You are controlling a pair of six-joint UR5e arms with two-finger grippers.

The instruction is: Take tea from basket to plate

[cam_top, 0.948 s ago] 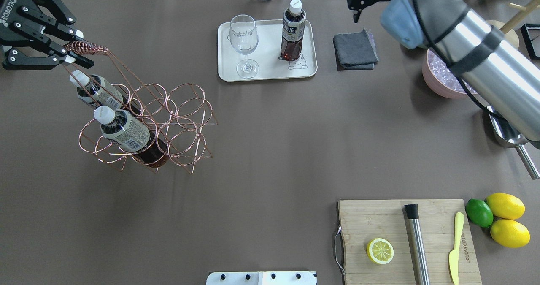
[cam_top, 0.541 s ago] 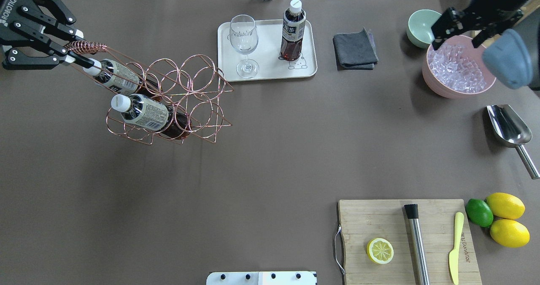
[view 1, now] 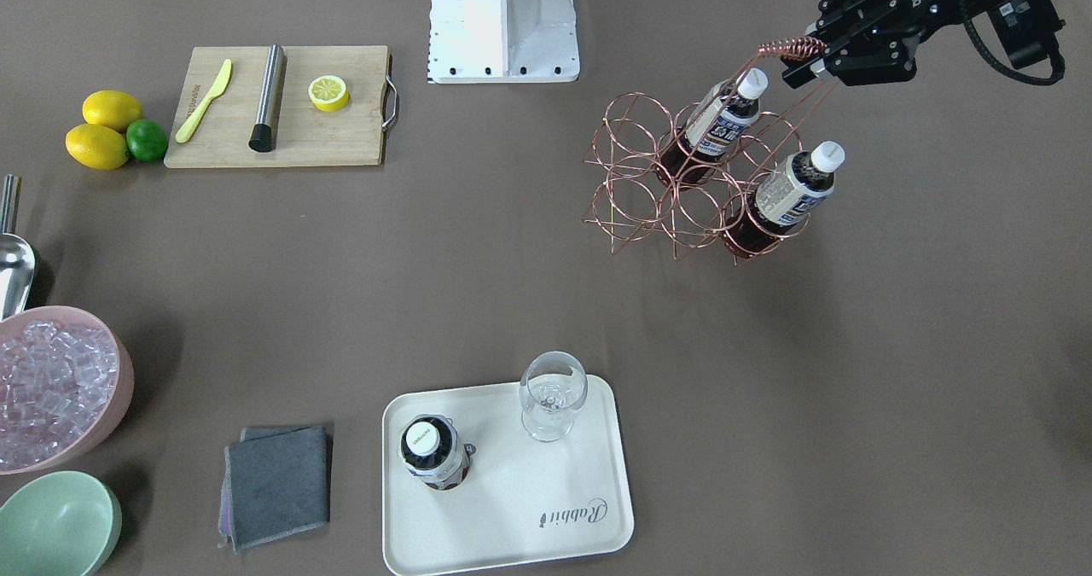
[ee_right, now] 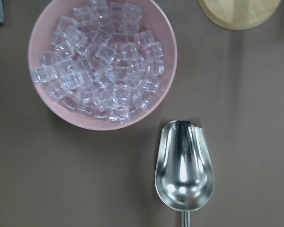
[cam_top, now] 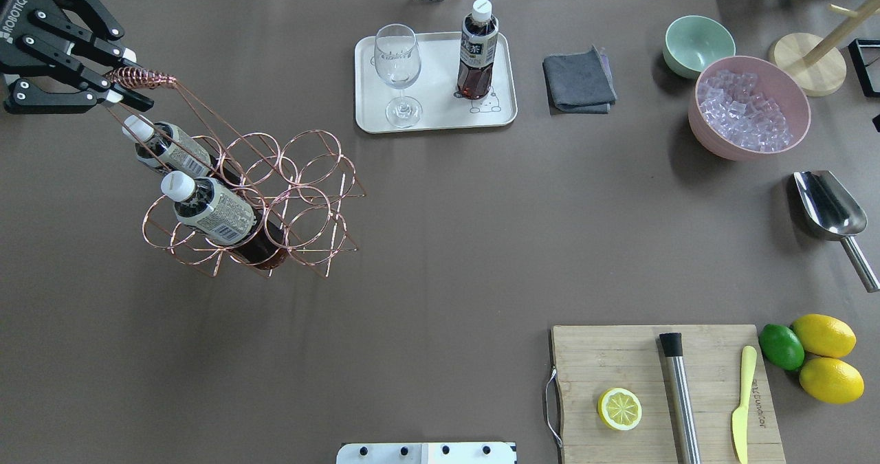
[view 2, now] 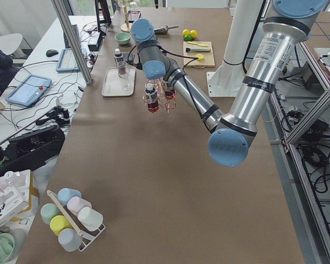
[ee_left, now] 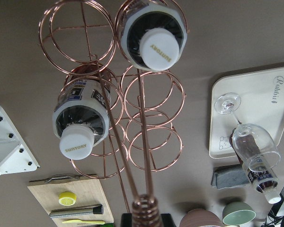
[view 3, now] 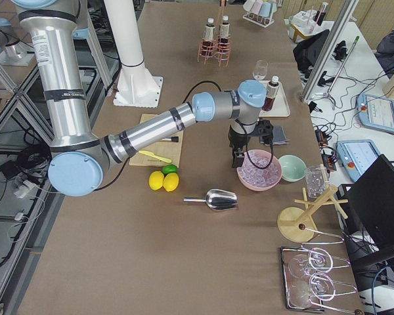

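Holding two teas [cam_top: 206,211], basket [cam_top: 311,170] hangs; third tea [cam_top: 478,51] stands on plate [cam_top: 440,110].

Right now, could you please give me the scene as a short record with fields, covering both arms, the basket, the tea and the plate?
left end effector: shut on the basket handle
right end effector: by the ice bowl; wide open
basket: hanging tilted from its handle, four cells empty
tea in basket: two bottles
plate: holds one upright tea bottle and a wine glass, apart
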